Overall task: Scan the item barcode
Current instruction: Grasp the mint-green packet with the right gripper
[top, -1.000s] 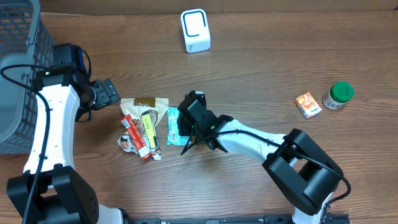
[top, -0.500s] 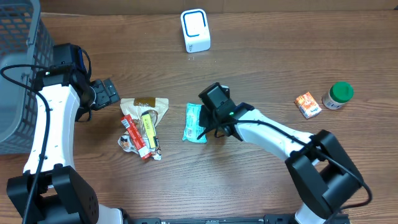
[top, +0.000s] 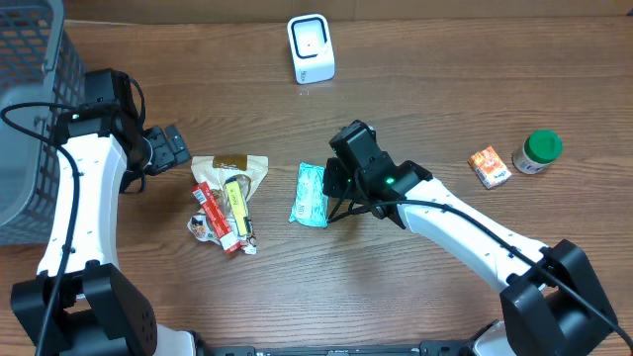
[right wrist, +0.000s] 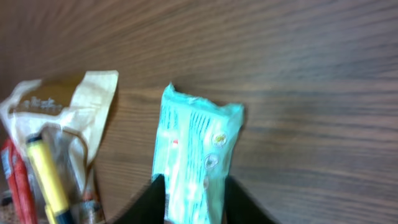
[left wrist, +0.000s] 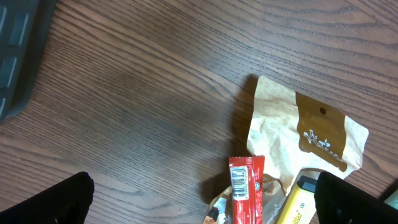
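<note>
Your right gripper (right wrist: 194, 185) is closing but still partly open, hovering above the table just right of the teal plastic snack packet (top: 311, 195), not gripping it. The packet lies flat on the brown wooden table (top: 435, 89), mid-table, long side pointing away from you. The white box-shaped barcode scanner (top: 311, 47) stands at the far edge, well apart from the packet, with only bare wood between them.

Just left of the packet you have a clutter pile: a cream-and-brown paper pouch (top: 229, 166), with a red foil wrapper (top: 211, 210) and a yellow bar-shaped pack (top: 237, 198) overlapping its near end. The pile is beside the packet, not touching it.

Your left gripper (top: 173, 148) is spread wide and holds nothing, hovering by the pouch's left corner. A grey mesh basket (top: 40, 99) sits at far left. A small orange carton (top: 489, 166) and a green-lidded white jar (top: 538, 151) sit together at far right.
</note>
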`<state>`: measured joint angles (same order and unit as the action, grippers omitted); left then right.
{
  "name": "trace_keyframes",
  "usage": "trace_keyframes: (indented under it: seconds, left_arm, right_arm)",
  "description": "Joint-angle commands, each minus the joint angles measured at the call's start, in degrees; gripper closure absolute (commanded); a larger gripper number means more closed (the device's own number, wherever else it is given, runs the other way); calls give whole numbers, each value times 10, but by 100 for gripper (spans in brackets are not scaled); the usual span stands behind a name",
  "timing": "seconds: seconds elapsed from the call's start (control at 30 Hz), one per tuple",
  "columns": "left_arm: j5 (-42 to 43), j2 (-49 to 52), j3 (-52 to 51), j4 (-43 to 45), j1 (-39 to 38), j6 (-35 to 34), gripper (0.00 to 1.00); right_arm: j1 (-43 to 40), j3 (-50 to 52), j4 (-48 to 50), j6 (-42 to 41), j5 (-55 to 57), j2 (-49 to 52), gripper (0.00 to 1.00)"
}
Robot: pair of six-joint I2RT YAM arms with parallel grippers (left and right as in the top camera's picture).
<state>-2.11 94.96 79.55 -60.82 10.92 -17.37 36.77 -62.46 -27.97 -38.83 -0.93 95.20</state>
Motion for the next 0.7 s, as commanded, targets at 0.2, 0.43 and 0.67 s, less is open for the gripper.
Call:
trace_keyframes:
  seconds: [0.2,0.43,0.67]
  left_arm:
    - [2,-2,11,0,-1,11,0]
    - [2,-2,11,0,-1,11,0]
    - [2,-2,11,0,-1,11,0]
  right_arm:
    - [-1,63,17,-93,-30,-7,87]
    - [11,148,80,-252,-31,-7,91]
    - [70,174,148,-279,-38,-7,91]
